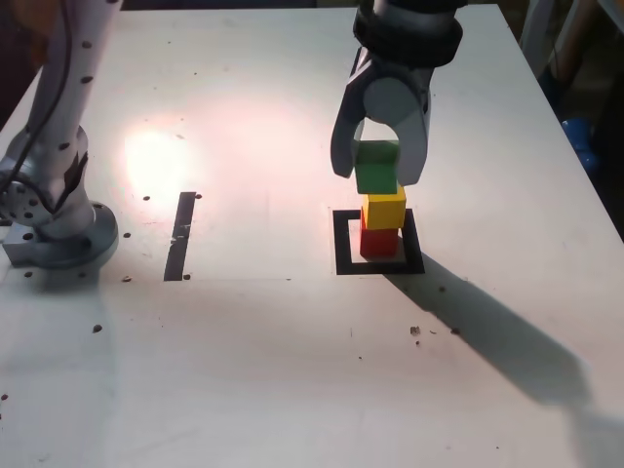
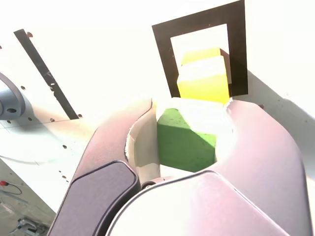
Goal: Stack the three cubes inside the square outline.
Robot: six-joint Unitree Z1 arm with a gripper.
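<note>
A robot's gripper (image 1: 379,168) grips the green cube (image 1: 376,167) between its jaws above the tabletop (image 1: 263,370). Beneath the gripper, the yellow cube (image 1: 384,209) sits on the red cube (image 1: 378,242), which stands inside the square outline (image 1: 344,270). Two of three cubes are stacked; placing and releasing the green one remains, by the look of it. In the exterior view, the green cube hangs roughly upright below the gripper's wrist, slightly to that view's left of the yellow one. Equal-sided, the cubes show no long axis; the yellow cube's faces roughly follow the outline's sides.
</note>
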